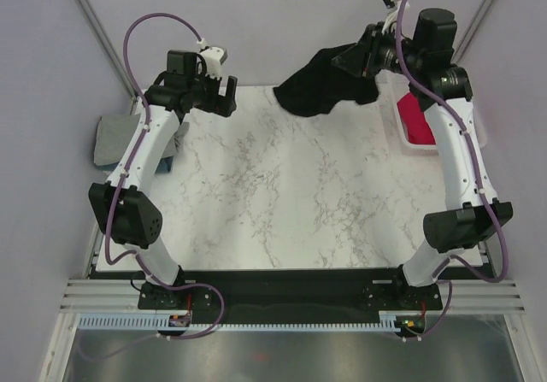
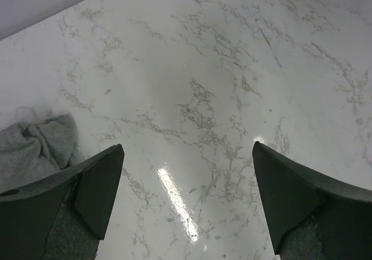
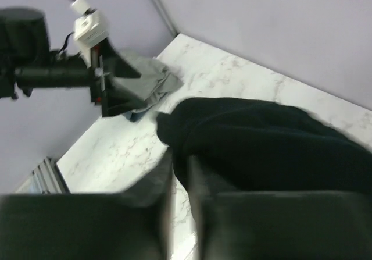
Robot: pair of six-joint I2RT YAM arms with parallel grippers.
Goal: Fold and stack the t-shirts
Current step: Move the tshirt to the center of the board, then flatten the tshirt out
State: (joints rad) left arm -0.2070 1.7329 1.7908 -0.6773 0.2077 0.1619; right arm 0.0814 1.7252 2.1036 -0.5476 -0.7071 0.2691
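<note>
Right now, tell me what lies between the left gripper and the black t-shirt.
Nothing but bare marble table, as the top view shows: the open left gripper and the black t-shirt stand apart.

Black, grey, blue and crimson on white marble.
My bench (image 1: 282, 194) is white marble pattern with thin grey veins; the black t-shirt (image 1: 320, 83) is plain deep black, the grey t-shirt (image 1: 114, 138) a soft mottled grey with a sliver of blue cloth (image 3: 138, 116) below it, and the crimson-pink t-shirt (image 1: 416, 119) sits against the pale white basket (image 1: 391, 113). My left hand (image 2: 186, 173) and right hand (image 3: 180, 178) are dark charcoal, my arms (image 1: 149, 147) white with black joints, and the cables (image 1: 127, 49) purple.
</note>
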